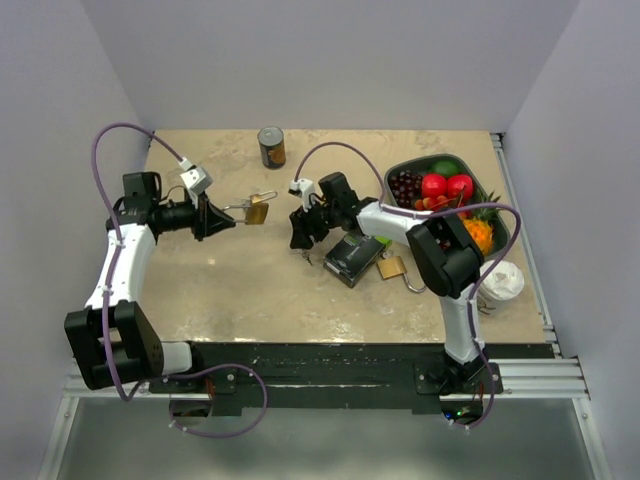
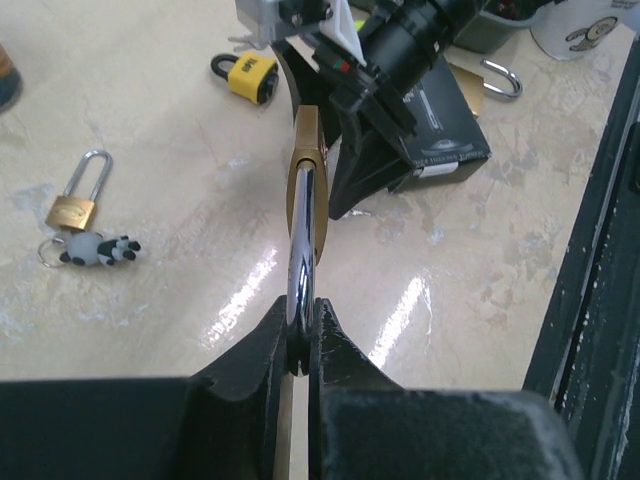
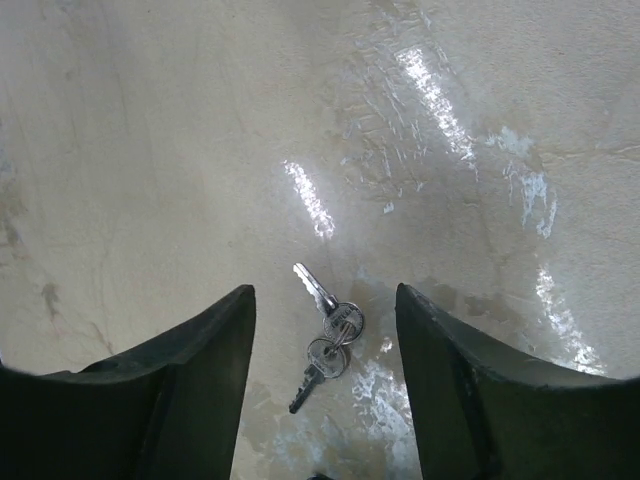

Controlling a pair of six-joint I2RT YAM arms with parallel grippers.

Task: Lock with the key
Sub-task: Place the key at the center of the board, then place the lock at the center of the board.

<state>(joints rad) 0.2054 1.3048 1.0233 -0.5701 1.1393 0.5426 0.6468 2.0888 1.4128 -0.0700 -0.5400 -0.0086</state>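
The brass padlock (image 2: pixel 305 150) is gripped by its shackle in the clenched left gripper (image 2: pixel 303 345), at 10 o'clock from the right gripper (image 3: pixel 325 295) in the top view. The right gripper's jaws are parted and nothing is grasped. The keys (image 3: pixel 330 335) lie on the table (image 3: pixel 150 150) between them, toward 6 o'clock.

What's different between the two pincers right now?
The left pincer is shut on the shackle of a brass padlock; the right pincer is open and empty. The left reaches sideways; the right points down over keys lying on the table. Both have black fingers.
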